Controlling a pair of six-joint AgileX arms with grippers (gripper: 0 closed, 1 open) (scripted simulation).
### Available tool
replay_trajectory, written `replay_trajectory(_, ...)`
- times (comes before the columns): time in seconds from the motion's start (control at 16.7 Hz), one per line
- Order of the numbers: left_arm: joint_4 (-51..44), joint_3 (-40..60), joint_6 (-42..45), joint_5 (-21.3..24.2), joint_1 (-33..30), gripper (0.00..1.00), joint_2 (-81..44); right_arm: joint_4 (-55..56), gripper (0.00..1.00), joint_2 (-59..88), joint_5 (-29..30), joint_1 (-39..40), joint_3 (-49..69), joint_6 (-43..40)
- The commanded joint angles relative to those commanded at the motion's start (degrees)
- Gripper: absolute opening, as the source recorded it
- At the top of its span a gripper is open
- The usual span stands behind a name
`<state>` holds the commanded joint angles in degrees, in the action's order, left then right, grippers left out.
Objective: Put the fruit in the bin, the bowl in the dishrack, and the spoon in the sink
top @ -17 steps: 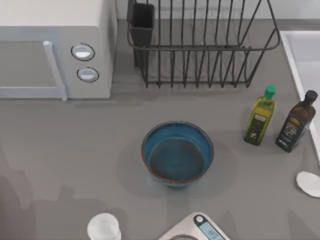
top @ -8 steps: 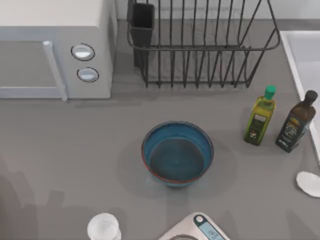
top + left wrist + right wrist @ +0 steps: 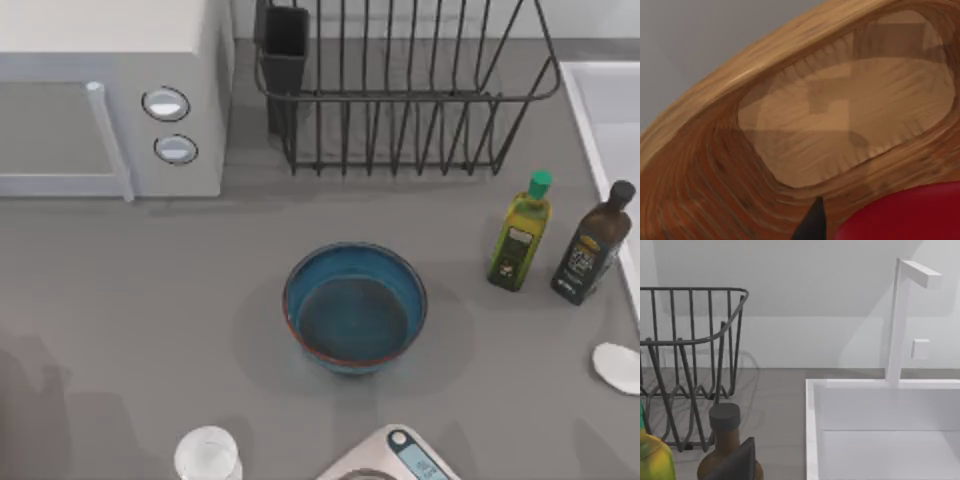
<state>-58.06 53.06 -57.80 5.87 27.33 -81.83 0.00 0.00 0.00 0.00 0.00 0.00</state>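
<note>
The blue bowl [image 3: 355, 308] with a reddish rim stands upright mid-table, nothing in it. Behind it is the black wire dishrack [image 3: 405, 95], which is also in the right wrist view [image 3: 690, 355]. The white spoon [image 3: 618, 367] lies at the table's right edge, just in front of the sink [image 3: 610, 110] [image 3: 885, 430]. In the left wrist view my left gripper [image 3: 815, 225] holds the red fruit [image 3: 905, 212] above the hollow of a wooden bin [image 3: 840, 120]. A dark part of my right gripper [image 3: 737, 462] hangs near the bottles, facing the sink.
A white microwave [image 3: 110, 95] fills the back left. A green-capped oil bottle [image 3: 521, 232] and a dark bottle [image 3: 590, 245] stand right of the bowl. A clear glass [image 3: 208, 455] and a kitchen scale [image 3: 395, 458] sit at the front edge. A white tap [image 3: 900, 320] rises behind the sink.
Nothing on the table has moved. Only the faint shadows at the front left of the table have shifted slightly.
</note>
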Motion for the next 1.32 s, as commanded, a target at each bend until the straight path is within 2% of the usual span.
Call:
replay_trajectory(0.24,0.2,-0.1,0.0,0.0,0.0,0.0,0.0,0.0,1.0,0.0,0.0,0.0,0.0,0.0)
replay_trajectory(1.02,0.2,-0.1,0.0,0.0,0.0,0.98,0.0,0.0,1.0,0.0,0.0,0.0,0.0,0.0)
replay_trajectory(1.32,0.2,-0.1,0.0,0.0,0.0,1.0,0.0,0.0,1.0,0.0,0.0,0.0,0.0,0.0)
